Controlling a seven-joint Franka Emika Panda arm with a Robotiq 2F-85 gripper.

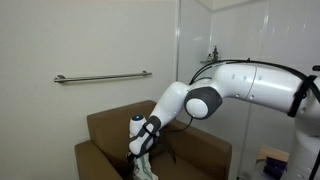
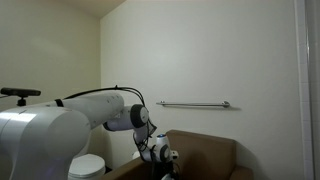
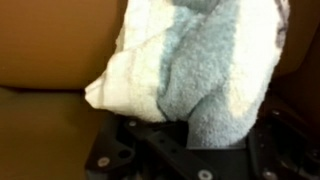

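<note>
**Towel pinched over the brown armchair**

The towel (image 3: pixel 190 60) fills most of the wrist view. It is a bunched terry cloth, white on both sides with a grey-blue band between, and its lower folds run down into the black gripper body at the bottom of the frame. In an exterior view the towel (image 1: pixel 144 166) hangs in a short bundle just under the gripper (image 1: pixel 141 148), over the seat of the armchair. The fingers are pressed together on the cloth, though the fingertips themselves are buried in the folds. Whether the towel's lower end touches the cushion cannot be told (that exterior view cuts it off).

The armchair (image 1: pixel 105 125) is brown and stands against the pale wall. Its seat and backrest show behind the towel in the wrist view. The white arm (image 1: pixel 240 85) reaches over the chair with its wrist bent downward. A metal grab rail (image 1: pixel 100 77) is fixed level on the wall above the chair and shows in both exterior views.
</note>
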